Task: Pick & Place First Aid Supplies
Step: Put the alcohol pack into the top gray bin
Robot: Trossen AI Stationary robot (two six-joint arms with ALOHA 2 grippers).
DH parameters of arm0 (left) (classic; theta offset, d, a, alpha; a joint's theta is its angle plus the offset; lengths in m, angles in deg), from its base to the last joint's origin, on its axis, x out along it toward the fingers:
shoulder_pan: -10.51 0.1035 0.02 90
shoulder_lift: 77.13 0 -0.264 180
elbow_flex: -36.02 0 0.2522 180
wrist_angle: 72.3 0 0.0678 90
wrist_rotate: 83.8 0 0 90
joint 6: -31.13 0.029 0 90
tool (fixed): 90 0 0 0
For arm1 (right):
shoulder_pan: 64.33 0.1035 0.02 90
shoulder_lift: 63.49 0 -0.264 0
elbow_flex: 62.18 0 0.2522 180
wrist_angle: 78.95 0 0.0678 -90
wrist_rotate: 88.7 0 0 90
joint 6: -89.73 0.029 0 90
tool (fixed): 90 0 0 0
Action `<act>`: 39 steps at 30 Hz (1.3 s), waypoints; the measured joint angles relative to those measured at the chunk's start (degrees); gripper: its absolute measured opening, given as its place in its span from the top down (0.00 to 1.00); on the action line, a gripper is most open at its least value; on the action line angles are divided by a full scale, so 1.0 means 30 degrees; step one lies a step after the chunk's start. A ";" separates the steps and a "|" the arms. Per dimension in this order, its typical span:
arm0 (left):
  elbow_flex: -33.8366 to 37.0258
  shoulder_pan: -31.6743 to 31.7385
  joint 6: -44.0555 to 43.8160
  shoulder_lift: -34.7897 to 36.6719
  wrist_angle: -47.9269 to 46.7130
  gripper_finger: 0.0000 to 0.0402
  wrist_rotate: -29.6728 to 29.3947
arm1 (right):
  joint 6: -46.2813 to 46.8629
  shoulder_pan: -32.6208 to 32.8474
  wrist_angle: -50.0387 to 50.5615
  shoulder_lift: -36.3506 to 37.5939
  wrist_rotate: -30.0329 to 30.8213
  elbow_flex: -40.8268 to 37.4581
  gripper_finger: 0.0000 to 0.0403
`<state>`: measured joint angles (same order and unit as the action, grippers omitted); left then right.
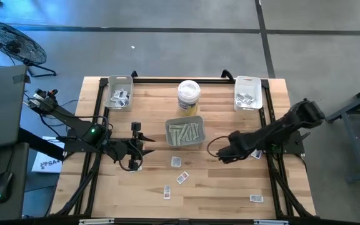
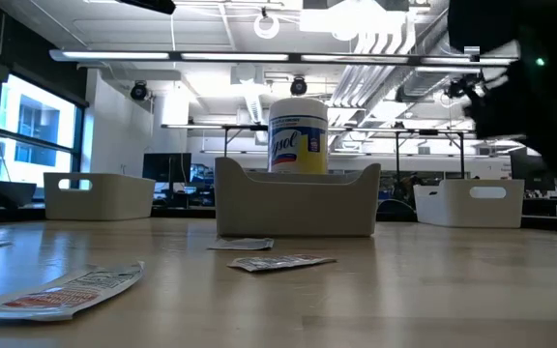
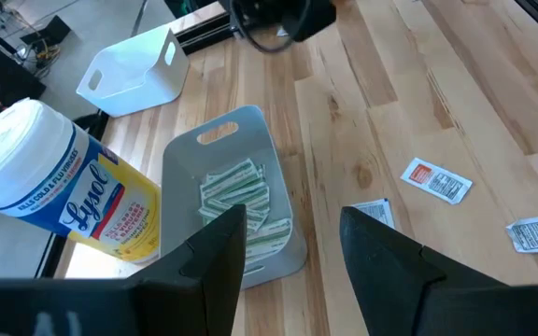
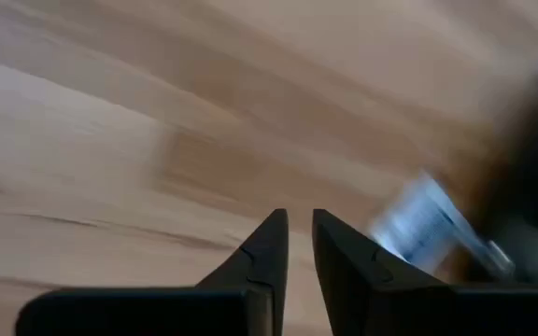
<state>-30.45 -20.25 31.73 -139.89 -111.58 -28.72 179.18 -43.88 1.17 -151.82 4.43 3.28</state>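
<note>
**A:** Dark fingers are seen low over the wooden table point(image 1: 230, 187). How is the right gripper point(image 4: 299, 217) set?

**B:** Only a thin gap is left between its fingers, and nothing is seen in it. A white packet point(image 4: 428, 229) is seen near it, but it is too blurred to be read. The dark shape by it cannot be made out.

**A:** And the left gripper point(image 3: 292, 213)?

**B:** It is held part open, with nothing in it, and is pointed at the grey tray point(image 3: 215, 133). Long pale strips point(image 3: 241, 201) are piled in that tray. The near end of the pile is hidden by one finger.

**A:** Where are the other packets?

**B:** Small square packets point(image 1: 181, 178) are spread flat on the wood in front of the tray. One point(image 3: 374, 213) is partly hidden by a finger. The white tub point(image 3: 63, 187) is stood just behind the tray. Two white trays point(image 1: 247, 94) are set at the back corners, with small things in them that cannot be made out.
</note>
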 joint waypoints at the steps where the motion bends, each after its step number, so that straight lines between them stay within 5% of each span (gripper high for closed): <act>1: 0.0000 0.0000 0.0002 0.0000 0.0000 0.58 0.0000 | 0.0253 0.0000 0.0637 -0.0354 -0.0732 -0.0005 0.87; 5: 0.0000 0.0000 0.0004 0.0000 0.0000 0.58 0.0000 | 0.0406 -0.0007 0.2662 -0.1223 -0.2796 -0.0006 0.80; 12: 0.0000 0.0000 0.0003 0.0000 0.0000 0.58 0.0000 | 0.0622 -0.0467 0.2318 -0.1415 -0.3313 -0.0006 0.72; 26: 0.0000 0.0000 0.0000 0.0000 0.0000 0.58 0.0000 | 0.0753 -0.1458 -0.0439 -0.1272 -0.4989 -0.3754 0.72; 39: 0.0000 0.0000 0.0000 0.0000 0.0000 0.58 0.0000 | -0.0914 -0.2193 -0.2297 -0.0992 -0.5314 -0.4439 0.72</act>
<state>-30.45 -20.25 31.73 -139.89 -111.58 -28.72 176.43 -50.46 -5.72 -154.79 -11.52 -10.04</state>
